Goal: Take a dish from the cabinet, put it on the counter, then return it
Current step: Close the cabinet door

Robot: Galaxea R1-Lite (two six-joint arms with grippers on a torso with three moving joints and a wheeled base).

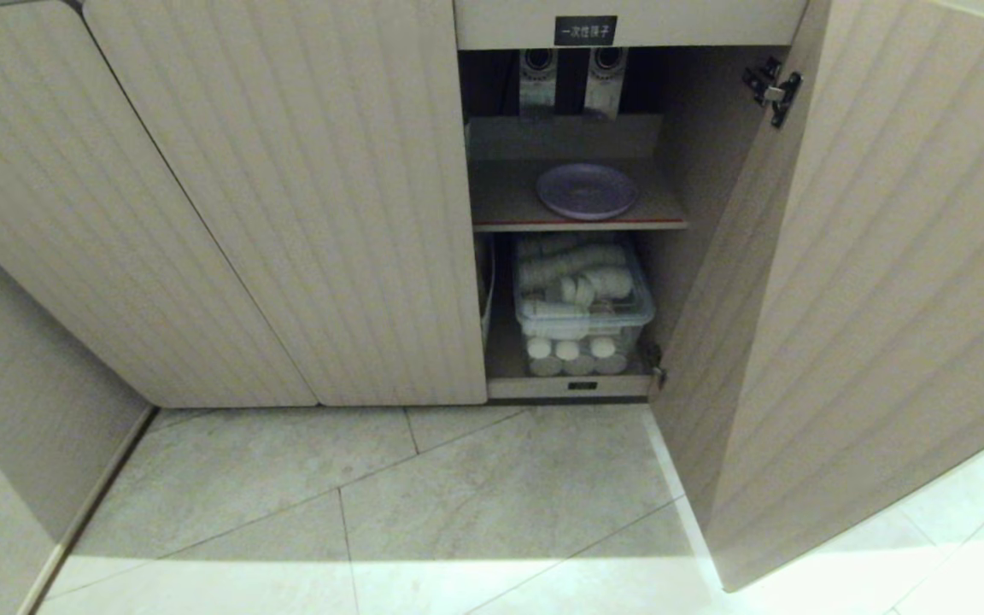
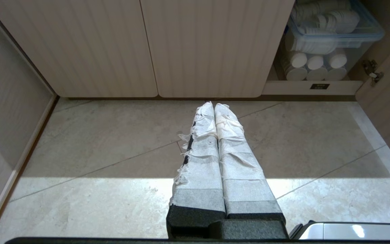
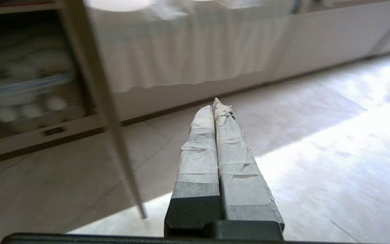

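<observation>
While the ribbed beige cabinet stands with its right-hand door swung wide, the round lavender plastic dish lies flat on the red-edged shelf inside. Below it sits a clear plastic bin packed with white cups, with more stacked cups at its bottom. Both grippers hover over the pale tiled floor with taped fingers pressed together, empty: the left gripper facing the closed doors, the right gripper beside the open door's edge, a white-draped table beyond.

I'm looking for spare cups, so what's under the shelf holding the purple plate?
Under the shelf with the purple plate sits a clear lidded bin of stacked white cups. Its back and whatever lies behind it are hidden.
</observation>
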